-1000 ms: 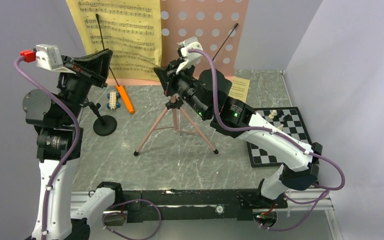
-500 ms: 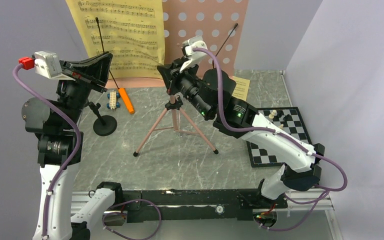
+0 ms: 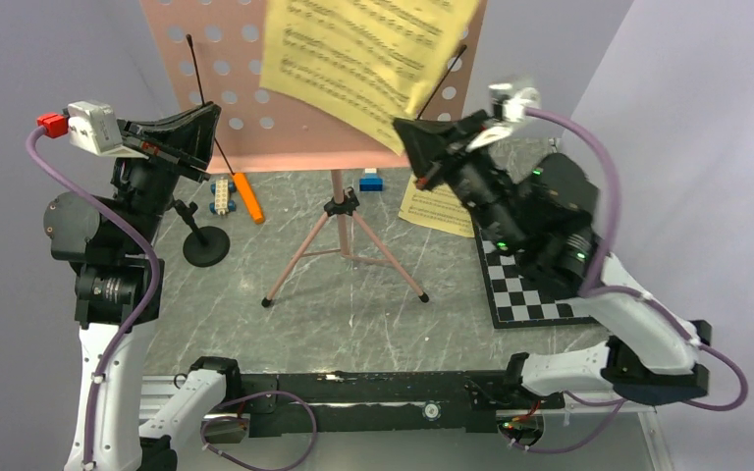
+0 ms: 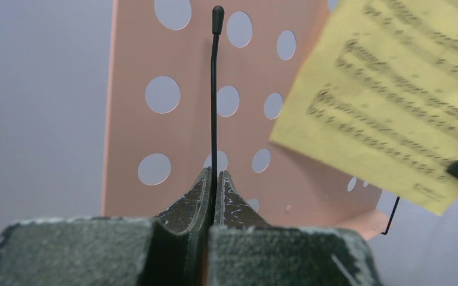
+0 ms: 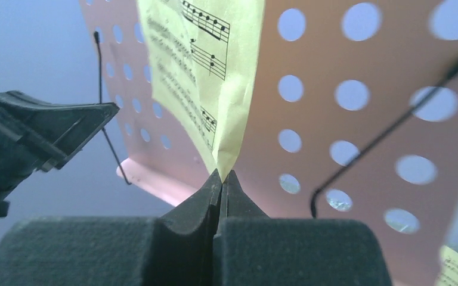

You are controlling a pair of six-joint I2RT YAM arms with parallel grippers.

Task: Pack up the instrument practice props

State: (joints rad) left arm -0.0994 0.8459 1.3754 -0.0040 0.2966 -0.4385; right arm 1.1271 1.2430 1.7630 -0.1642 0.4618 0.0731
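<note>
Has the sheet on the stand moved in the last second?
Yes. The sheet has slid right across the stand, from its left half to its right, now tilted and pinched in the right gripper.

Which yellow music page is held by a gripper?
The upper page, pinched at its corner by the right gripper; the other page lies on the table.

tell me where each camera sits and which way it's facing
Top view: above and behind the arms, looking down at the table; both arms show, with the left gripper and right gripper.
Left wrist: on the left arm, facing the pink music stand; the left gripper shows, shut on the stand's black wire.
Right wrist: on the right arm, facing the stand; the right gripper shows, shut on the yellow sheet.
Shared: both wrist views show stand and sheet.
</note>
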